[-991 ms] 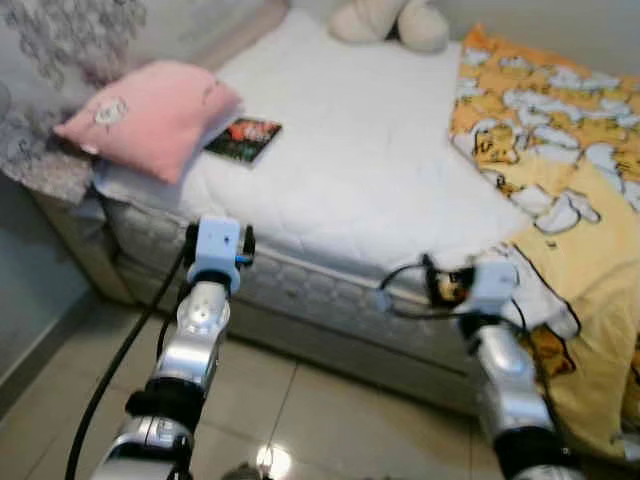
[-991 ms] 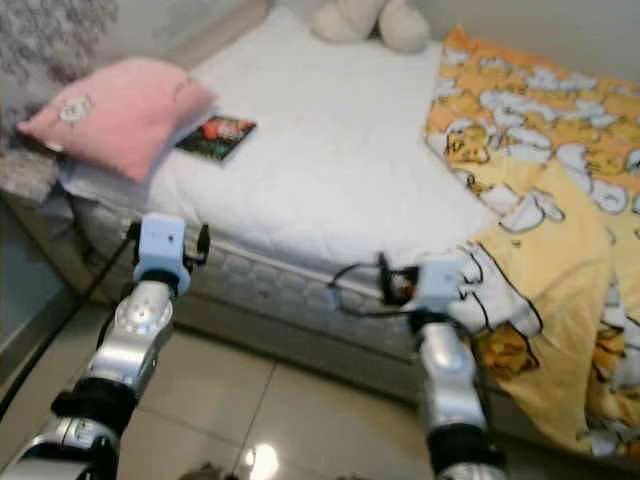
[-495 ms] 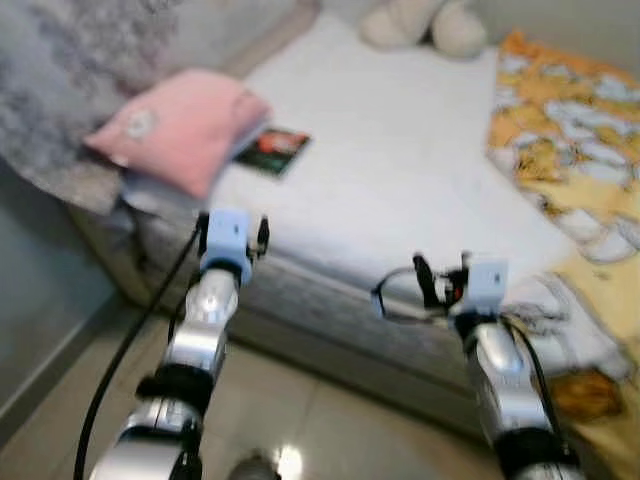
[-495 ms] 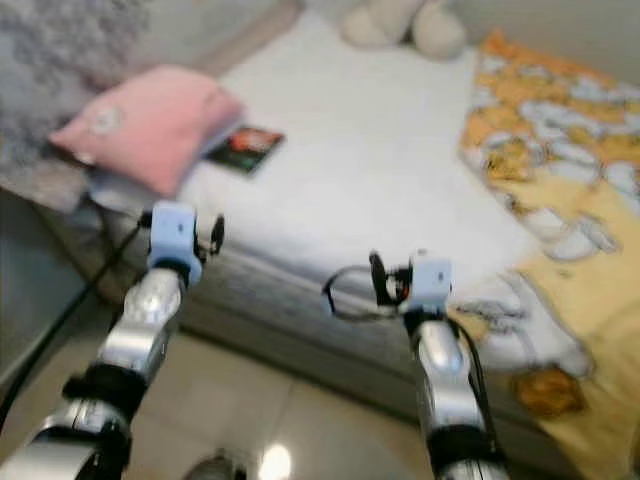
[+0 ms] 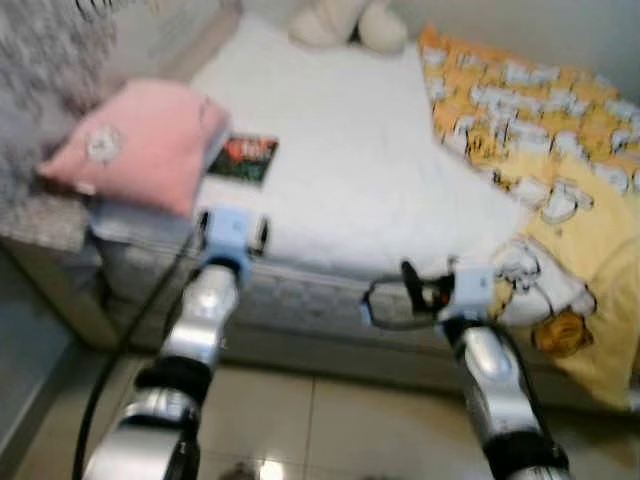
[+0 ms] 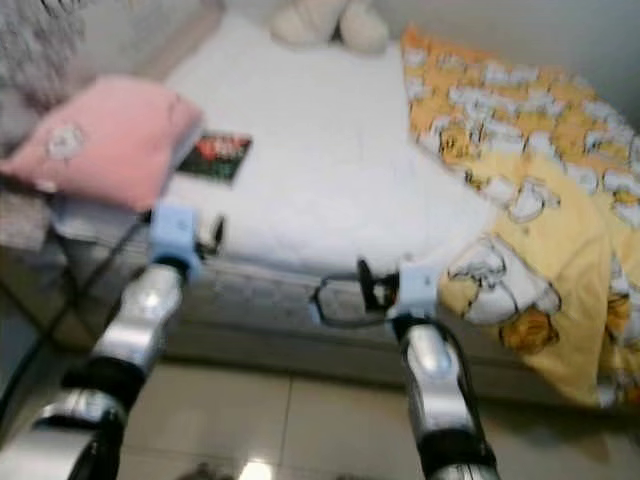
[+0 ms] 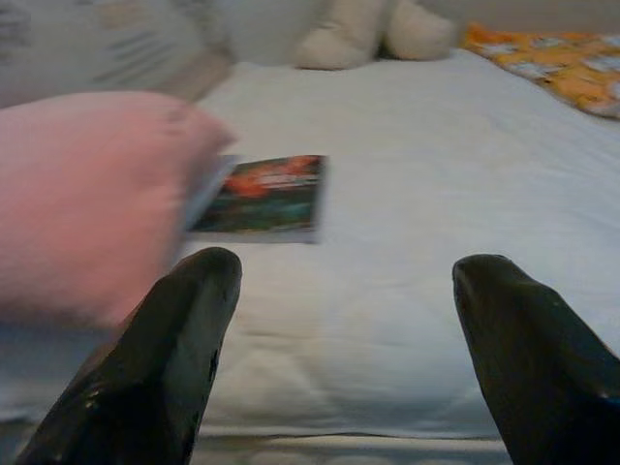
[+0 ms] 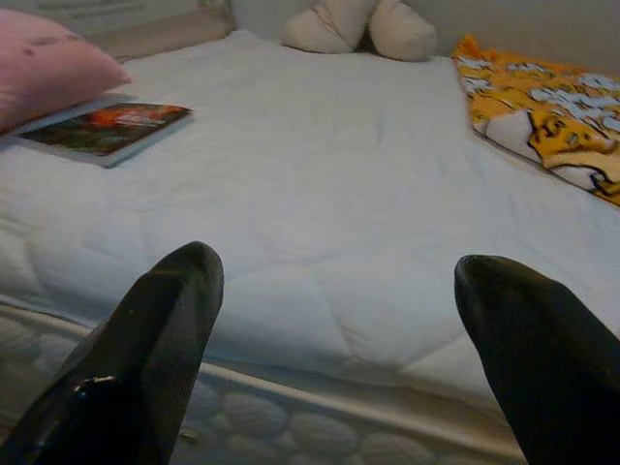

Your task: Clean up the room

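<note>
A white mattress [image 5: 350, 180] lies ahead of me. On its left side rests a pink pillow [image 5: 135, 145], with a dark, colourful book [image 5: 243, 160] flat beside it. A yellow-orange patterned blanket [image 5: 540, 150] covers the right side and hangs over the near edge. A cream plush toy [image 5: 345, 22] sits at the far end. Both arms are raised in front of the bed's near edge. My left gripper [image 7: 349, 266] is open and faces the book [image 7: 266, 194]. My right gripper [image 8: 339, 262] is open over the mattress edge, holding nothing.
Glossy beige floor tiles [image 5: 330, 420] run between me and the bed. A grey patterned cloth [image 5: 40, 60] hangs at the left beside the pillow. A black cable [image 5: 130, 340] trails along my left arm.
The whole picture has swayed and shifted as the camera moved; the bed sits slightly nearer. Both arms keep their raised pose and nothing on the bed has moved.
</note>
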Tool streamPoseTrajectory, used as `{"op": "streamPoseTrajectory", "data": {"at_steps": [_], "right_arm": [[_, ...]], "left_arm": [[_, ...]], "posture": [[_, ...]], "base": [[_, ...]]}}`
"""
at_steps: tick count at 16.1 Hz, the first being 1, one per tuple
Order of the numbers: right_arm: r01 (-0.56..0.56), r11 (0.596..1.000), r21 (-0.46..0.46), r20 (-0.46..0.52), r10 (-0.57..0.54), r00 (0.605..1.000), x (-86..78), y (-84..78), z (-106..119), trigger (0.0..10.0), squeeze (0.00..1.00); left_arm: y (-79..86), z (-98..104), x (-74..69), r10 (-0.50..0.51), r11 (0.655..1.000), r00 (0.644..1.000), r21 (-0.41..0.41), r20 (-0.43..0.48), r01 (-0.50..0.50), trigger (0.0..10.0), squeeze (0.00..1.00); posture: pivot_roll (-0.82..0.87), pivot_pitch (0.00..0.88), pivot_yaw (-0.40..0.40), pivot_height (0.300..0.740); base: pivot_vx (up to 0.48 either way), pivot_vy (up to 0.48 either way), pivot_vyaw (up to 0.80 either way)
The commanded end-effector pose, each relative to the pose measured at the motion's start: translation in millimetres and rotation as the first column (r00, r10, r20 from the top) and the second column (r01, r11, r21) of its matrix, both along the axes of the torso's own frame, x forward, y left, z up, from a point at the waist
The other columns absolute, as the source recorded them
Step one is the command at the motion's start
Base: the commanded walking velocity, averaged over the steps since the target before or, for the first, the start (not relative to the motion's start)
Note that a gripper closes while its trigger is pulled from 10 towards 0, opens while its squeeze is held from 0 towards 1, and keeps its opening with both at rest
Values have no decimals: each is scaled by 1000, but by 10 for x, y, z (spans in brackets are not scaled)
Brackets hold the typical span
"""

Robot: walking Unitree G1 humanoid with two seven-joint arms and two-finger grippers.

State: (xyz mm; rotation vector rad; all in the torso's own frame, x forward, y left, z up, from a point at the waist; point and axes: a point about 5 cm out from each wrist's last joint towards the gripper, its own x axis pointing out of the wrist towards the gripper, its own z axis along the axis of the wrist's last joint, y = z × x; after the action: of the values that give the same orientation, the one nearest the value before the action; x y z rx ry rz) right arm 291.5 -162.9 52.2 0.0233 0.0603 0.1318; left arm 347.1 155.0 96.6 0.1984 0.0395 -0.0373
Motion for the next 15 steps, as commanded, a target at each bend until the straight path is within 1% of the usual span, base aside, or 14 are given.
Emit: {"op": "streamPoseTrajectory", "data": {"at_steps": [1,2,3,5,8,9,10,15], "right_arm": [[18,1000,-18,37,-17,999,21,-99,77,10000,0],[11,1000,-20,31,-11,999,13,-106,68,10000,0],[-2,1000,-19,29,3,1000,9,-98,65,10000,0],[-15,1000,-18,31,15,999,12,-92,74,10000,0],[-9,1000,-15,34,10,999,22,-96,84,10000,0],[3,1000,-12,30,-3,1000,20,-115,78,10000,0],[4,1000,-12,29,-3,1000,19,-118,78,10000,0],[1,1000,-14,25,-1,1000,2,-109,61,10000,0]], "left_arm": [[-76,53,13,-11,1000,999,-10,36,12,9843,0],[-70,77,15,-2,1000,998,19,56,0,8392,0],[-70,68,19,5,1000,999,13,48,-5,10000,0],[-77,52,29,13,1000,999,-11,35,-13,10000,0],[-94,39,30,7,1000,1000,-25,27,-7,10000,0],[-144,44,16,-17,1000,999,-13,41,18,10000,0],[-154,45,15,-20,1000,999,-14,43,21,10000,0],[-135,68,41,-10,1000,999,3,48,10,10000,0]], "posture": [[34,0,-50,740],[34,0,-50,740],[33,0,-50,740],[32,0,-56,740],[33,0,-59,740],[29,0,-56,740],[29,0,-56,740],[28,0,-48,740]], "base": [[412,244,0],[409,247,0],[412,244,0],[397,266,0],[384,287,0],[382,289,0],[382,289,0],[382,290,0]]}}
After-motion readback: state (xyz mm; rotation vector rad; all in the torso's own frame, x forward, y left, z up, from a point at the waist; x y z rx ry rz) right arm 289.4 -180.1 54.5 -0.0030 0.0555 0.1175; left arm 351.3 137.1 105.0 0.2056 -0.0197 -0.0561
